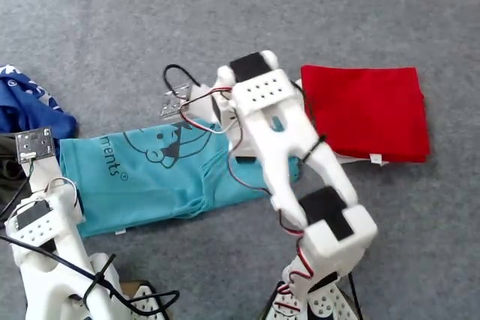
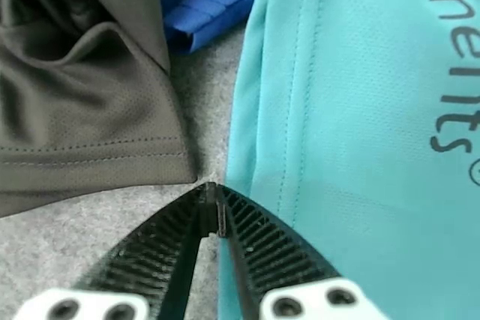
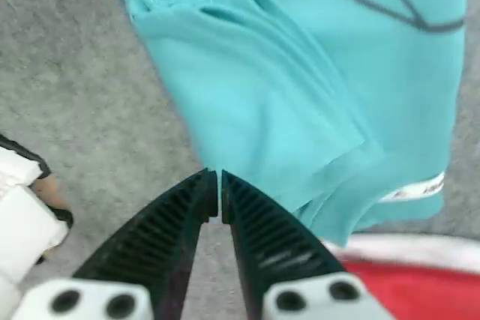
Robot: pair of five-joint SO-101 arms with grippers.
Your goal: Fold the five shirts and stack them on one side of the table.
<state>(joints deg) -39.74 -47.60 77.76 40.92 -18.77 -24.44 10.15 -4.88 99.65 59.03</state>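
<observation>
Bench (image 1: 112, 35): grey felt-like cover across the whole high view.

Lying on it:
- Teal shirt (image 1: 150, 177), folded lengthwise into a long strip near the middle, print side up.
- Red shirt (image 1: 367, 114), folded to a neat rectangle, on the right side. A white fabric edge (image 1: 352, 158) shows under its near side.
- Blue shirt (image 1: 26, 106), bunched at the left edge.
- Dark shirt (image 2: 75, 95), crumpled, just beside the teal shirt's end and next to the blue shirt.
</observation>
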